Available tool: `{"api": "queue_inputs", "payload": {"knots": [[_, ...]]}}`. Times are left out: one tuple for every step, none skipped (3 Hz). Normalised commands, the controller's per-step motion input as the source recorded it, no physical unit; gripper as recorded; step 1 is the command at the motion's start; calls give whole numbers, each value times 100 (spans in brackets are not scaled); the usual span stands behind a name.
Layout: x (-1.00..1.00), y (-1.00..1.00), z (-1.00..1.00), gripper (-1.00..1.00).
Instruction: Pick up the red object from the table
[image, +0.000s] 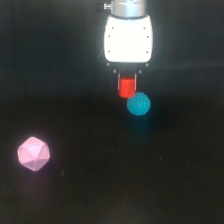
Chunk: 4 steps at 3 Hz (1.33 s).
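The red object (127, 88) is a small, bright red, stubby cylinder, upright, positioned between the fingers of the end effector (127, 86) in the upper centre of the exterior view. It appears raised above the bench (110, 190), a flat, matte black surface filling the view.

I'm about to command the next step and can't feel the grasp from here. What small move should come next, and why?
Probably a short straight lift. The red object sits between the fingers of the gripper, apparently gripped. The teal ball appears right beside it in this view, so sideways motion might knock it. The pink polyhedron lies far off.
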Motion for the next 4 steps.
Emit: {"api": "queue_inputs", "payload": {"knots": [[11, -100, 47, -95], [-50, -100, -97, 49], [-69, -15, -100, 49], [69, -64, -100, -17]]}}
